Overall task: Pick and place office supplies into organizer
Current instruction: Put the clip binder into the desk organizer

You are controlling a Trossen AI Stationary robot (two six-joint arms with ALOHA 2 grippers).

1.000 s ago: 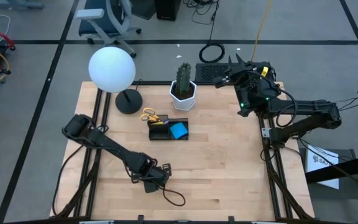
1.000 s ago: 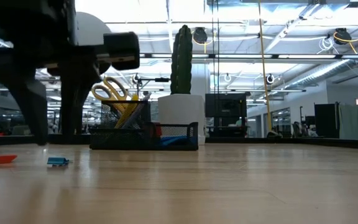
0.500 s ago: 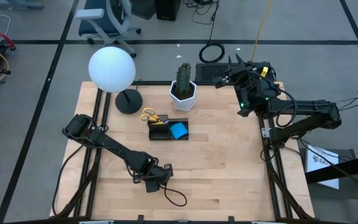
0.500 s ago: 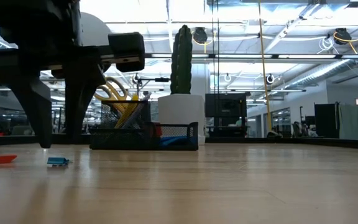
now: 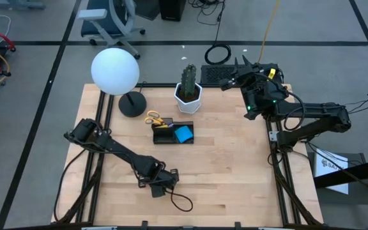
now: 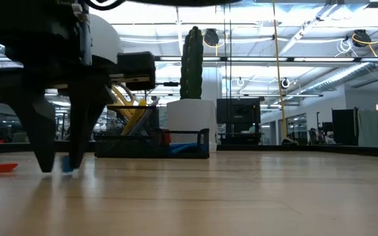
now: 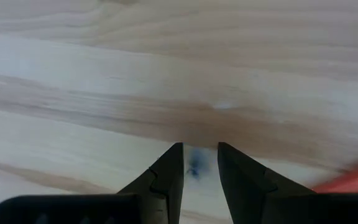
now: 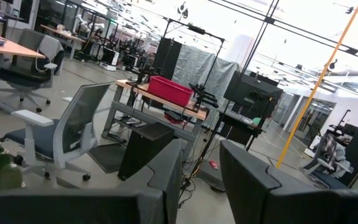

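Down has come the left gripper (image 7: 197,163), open around the tiny blue piece (image 7: 196,167) between its fingers. If it shuts crooked, the piece could skid away.

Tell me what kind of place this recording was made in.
Likely an open-plan robotics lab or workshop: a wooden worktable with two robot arms, office chairs and desks, and exposed ceiling lights and trusses beyond.

Grey floor (image 5: 37,70) around the wooden table (image 5: 229,172), dark lines across it. Blue-grey office chair (image 5: 110,22) stood beyond the far edge. Open lab behind: desks, a red bin (image 8: 169,90), yellow pole (image 8: 316,87), bright ceiling lights (image 6: 307,26).
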